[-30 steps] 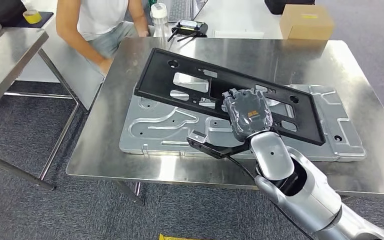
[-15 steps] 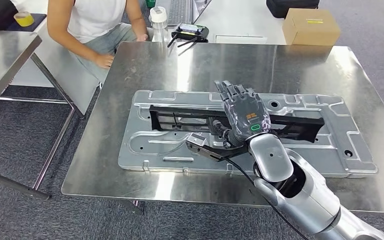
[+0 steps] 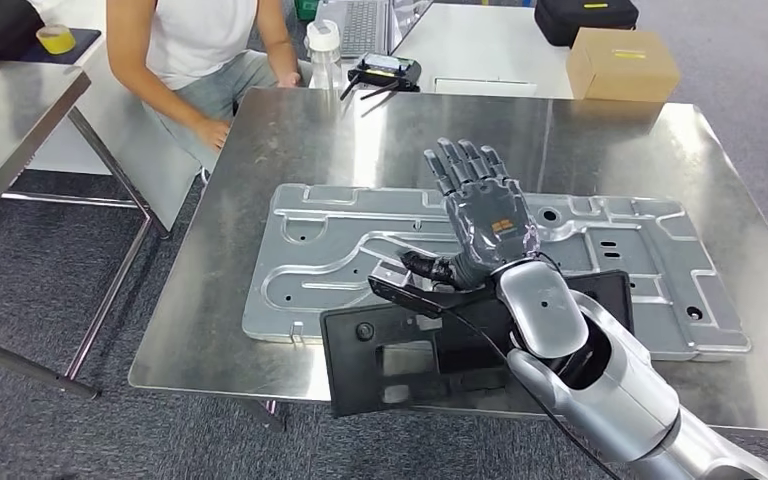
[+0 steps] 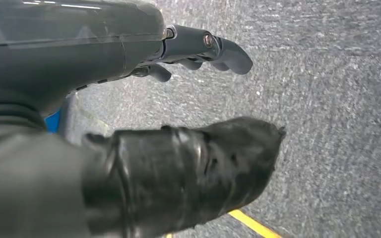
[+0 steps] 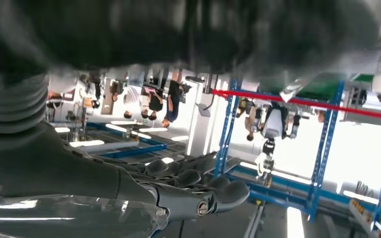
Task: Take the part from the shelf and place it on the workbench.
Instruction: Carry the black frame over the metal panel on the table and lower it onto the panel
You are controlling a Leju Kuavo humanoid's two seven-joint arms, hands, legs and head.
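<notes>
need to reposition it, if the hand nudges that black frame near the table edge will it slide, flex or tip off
The black frame looks flat, thin and full of cutouts, so probably light and a bit flexible. It lies partly on the silver plate, likely sliding easily. Its near corner seems to overhang the edge, so a push from the right hand could tip it off.

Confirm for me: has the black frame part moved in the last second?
Yes. The black frame part was tilted up over the middle of the silver plate; it now lies flat at the plate's near edge, overhanging the workbench front. The right hand is open above it.

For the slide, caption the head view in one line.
Open right hand raised over the silver plate; black frame part lies released at the workbench's near edge, overhanging it.
</notes>
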